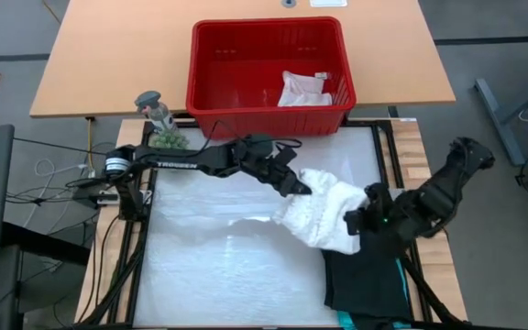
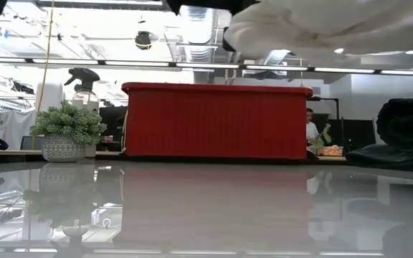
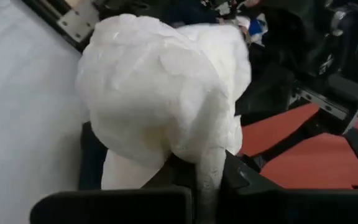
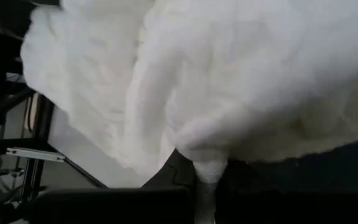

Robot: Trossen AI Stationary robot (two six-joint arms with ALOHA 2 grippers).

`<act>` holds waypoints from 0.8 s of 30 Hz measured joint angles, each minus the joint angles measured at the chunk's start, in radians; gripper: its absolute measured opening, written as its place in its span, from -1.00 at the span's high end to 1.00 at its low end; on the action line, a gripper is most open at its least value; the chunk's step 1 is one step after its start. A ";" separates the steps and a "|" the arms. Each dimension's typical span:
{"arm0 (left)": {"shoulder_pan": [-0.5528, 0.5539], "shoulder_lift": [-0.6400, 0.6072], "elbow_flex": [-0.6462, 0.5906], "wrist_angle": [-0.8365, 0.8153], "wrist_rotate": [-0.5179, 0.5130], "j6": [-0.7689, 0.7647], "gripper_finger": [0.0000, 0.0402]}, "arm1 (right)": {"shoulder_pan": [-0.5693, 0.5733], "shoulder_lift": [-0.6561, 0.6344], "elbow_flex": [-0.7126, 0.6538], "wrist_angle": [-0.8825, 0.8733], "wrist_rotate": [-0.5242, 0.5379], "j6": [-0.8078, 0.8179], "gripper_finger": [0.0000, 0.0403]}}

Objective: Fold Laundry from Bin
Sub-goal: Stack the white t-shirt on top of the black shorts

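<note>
Held aloft over the table's right half: large white lacy top [image 1: 324, 213], pinched between left gripper [image 1: 299, 186] and right gripper [image 1: 356, 220], both clamped on fabric. Likely risk: thin pinches slipping, dropping it onto folded black garment [image 1: 365, 280].

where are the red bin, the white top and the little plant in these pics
red bin [image 1: 211, 73]: high view, bare part of the floor inside it
white top [image 1: 324, 211]: high view, middle of the bunched cloth held between the two arms
little plant [image 2: 67, 123]: low view, its leafy crown
</note>
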 joint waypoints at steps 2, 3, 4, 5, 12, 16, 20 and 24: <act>-0.010 0.026 0.027 -0.007 0.010 -0.001 1.00 | 0.048 0.014 0.000 -0.028 -0.001 0.082 0.79; -0.015 0.039 0.042 -0.004 0.013 -0.005 1.00 | 0.073 0.025 0.000 -0.043 -0.007 0.118 0.79; -0.020 0.055 0.056 -0.005 0.024 -0.011 1.00 | 0.097 0.034 0.000 -0.053 -0.019 0.152 0.79; -0.025 0.070 0.071 -0.005 0.041 -0.017 1.00 | 0.124 0.046 0.000 -0.057 -0.029 0.190 0.79; -0.064 0.187 0.172 -0.007 0.123 -0.062 1.00 | 0.212 0.166 0.043 -0.013 -0.089 0.265 0.79; -0.078 0.256 0.250 -0.005 0.178 -0.092 1.00 | 0.236 0.242 0.139 -0.079 -0.195 0.282 0.79; -0.087 0.322 0.341 -0.005 0.220 -0.103 1.00 | 0.263 0.317 0.277 -0.180 -0.228 0.287 0.79; -0.088 0.388 0.436 -0.013 0.272 -0.129 1.00 | 0.271 0.395 0.389 -0.229 -0.253 0.283 0.79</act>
